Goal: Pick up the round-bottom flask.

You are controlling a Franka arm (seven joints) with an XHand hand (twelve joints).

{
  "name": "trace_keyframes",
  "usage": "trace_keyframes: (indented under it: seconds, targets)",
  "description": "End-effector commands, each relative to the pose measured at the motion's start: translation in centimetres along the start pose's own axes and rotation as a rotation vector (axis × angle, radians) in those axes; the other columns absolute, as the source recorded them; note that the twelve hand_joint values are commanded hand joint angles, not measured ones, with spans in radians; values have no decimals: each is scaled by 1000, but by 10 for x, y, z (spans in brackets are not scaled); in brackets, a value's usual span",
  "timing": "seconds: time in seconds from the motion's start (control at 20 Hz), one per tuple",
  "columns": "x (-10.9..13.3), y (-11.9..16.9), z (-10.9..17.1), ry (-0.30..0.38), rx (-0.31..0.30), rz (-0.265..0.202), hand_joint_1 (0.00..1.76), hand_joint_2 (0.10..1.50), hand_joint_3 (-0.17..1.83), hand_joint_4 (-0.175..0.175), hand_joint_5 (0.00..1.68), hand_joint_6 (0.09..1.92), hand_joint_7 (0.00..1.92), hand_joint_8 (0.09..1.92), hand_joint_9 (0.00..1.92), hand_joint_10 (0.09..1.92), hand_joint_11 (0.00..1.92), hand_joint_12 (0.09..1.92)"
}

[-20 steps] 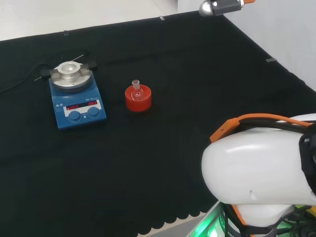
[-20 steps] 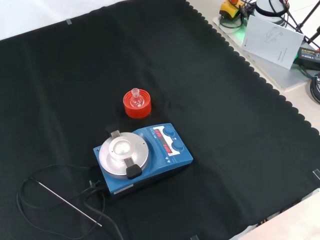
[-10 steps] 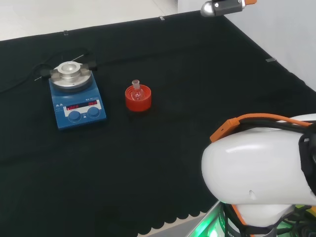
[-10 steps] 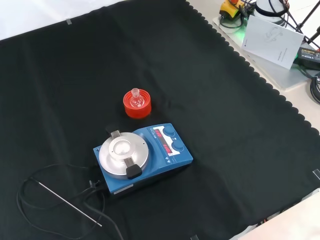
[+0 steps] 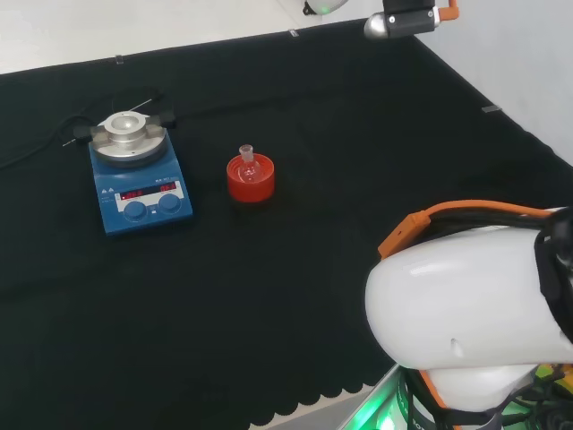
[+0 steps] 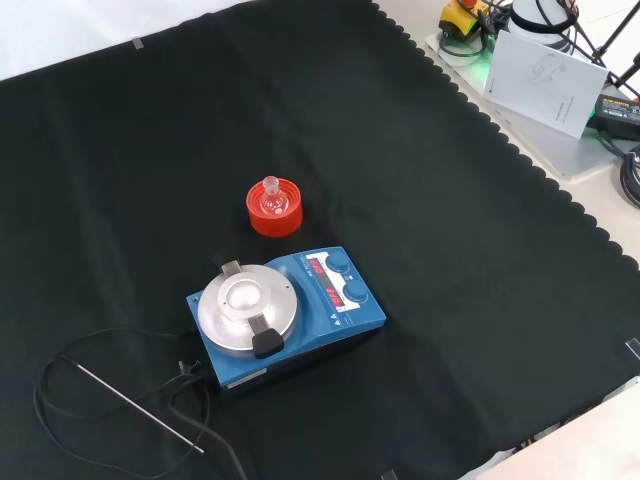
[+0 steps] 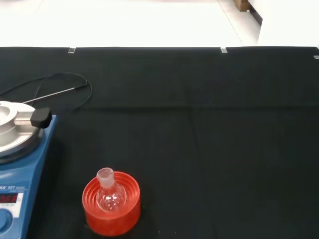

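On the black cloth (image 6: 420, 200) we found the round-bottom flask (image 6: 270, 199) seated upright in a red ribbed stand (image 6: 273, 215), near the middle of the bench in the front view. The flask was small and of clear glass, its neck pointing up; we could not tell whether it held anything. Just beside the stand, nearer the camera in the front view, sat a blue hotplate stirrer (image 6: 300, 310) with a round metal top plate (image 6: 247, 305); stand and stirrer were close but apart. From the stirrer a black cable (image 6: 60, 400) looped across the cloth, with a thin metal probe (image 6: 140, 409) lying flat among the loops.

We could not tell the state of the hand, except that it was not holding the flask. In the head view, the arm's white link (image 5: 466, 313) stood at the lower right, well apart from the flask.

Bare cloth lay open around the stand on every side but the stirrer's. The scalloped cloth edge (image 6: 520, 160) ran well clear of the flask.
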State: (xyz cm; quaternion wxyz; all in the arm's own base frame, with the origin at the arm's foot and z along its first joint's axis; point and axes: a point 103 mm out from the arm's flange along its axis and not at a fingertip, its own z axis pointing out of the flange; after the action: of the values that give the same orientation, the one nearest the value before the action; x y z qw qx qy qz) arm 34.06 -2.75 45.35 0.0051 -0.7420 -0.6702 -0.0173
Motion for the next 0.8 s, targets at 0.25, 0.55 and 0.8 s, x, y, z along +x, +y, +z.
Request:
trace_keyframes:
  seconds: [0.25, 0.55, 0.8]
  targets:
    - [-8, 49, 43, 64, -18, -17, 813, 602, 1043, -55, 583, 87, 418, 644, 482, 662, 72, 1365]
    - [-24, 85, 69, 87, 23, -14, 853, 562, 1074, -60, 630, 87, 472, 656, 527, 656, 114, 1360]
    - [-38, 108, 84, 96, 47, 1, 856, 557, 1083, -61, 638, 87, 478, 655, 534, 652, 121, 1357]
